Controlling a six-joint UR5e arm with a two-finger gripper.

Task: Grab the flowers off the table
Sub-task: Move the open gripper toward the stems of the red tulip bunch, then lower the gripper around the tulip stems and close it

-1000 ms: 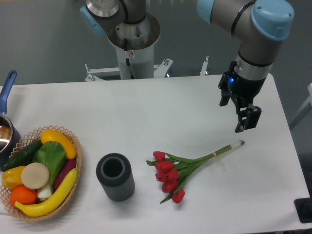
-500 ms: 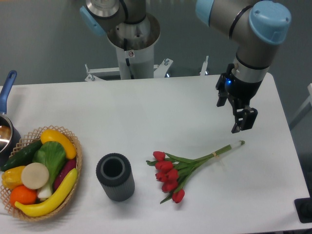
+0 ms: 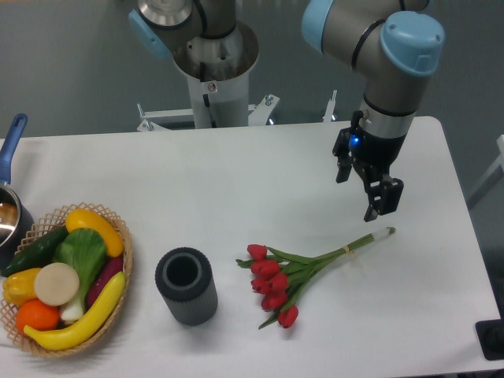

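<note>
Saucepan [image 3: 9, 201] half cut off at left.

We find no readable text, labels, brands or numbers anywhere in this view.
</note>
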